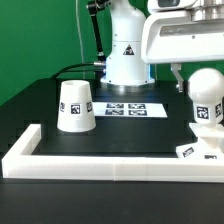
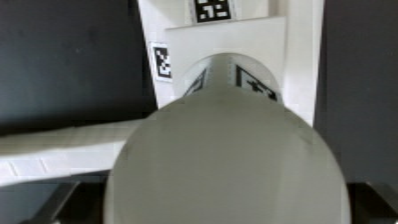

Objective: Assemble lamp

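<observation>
The white bulb stands upright on the flat lamp base at the exterior view's right. My gripper hangs over it, one finger down beside the round head. In the wrist view the bulb's head fills the middle and the tagged base lies beyond it. The dark fingertips sit at either side of the head, so the gripper is closed on the bulb. The cone-shaped shade stands apart at the exterior view's left.
The marker board lies in front of the robot's pedestal. A long white border rail runs along the table's front and turns back at the left. A green wall is behind.
</observation>
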Controlling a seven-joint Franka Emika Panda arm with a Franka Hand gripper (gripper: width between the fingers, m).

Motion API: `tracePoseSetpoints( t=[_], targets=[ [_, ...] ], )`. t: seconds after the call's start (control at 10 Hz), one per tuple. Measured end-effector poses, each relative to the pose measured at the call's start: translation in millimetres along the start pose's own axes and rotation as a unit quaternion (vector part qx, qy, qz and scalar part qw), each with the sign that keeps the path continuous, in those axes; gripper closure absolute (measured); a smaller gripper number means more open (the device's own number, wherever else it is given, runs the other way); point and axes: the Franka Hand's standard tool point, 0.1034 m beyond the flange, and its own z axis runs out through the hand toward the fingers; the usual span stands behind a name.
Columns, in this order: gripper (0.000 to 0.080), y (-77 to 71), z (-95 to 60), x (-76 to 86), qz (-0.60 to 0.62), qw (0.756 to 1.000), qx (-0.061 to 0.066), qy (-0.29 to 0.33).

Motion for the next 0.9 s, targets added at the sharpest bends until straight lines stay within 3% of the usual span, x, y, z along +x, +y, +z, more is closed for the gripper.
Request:
tracePoseSetpoints(
  t=[0.2, 0.9],
  targets=[
    [0.0220, 2.3, 0.5, -1.3, 0.094, 0.996, -0.003, -0.006],
    [0.0220, -0.3, 2.3, -9.3, 0.351, 0.936, -0.016, -0.035]
  ],
)
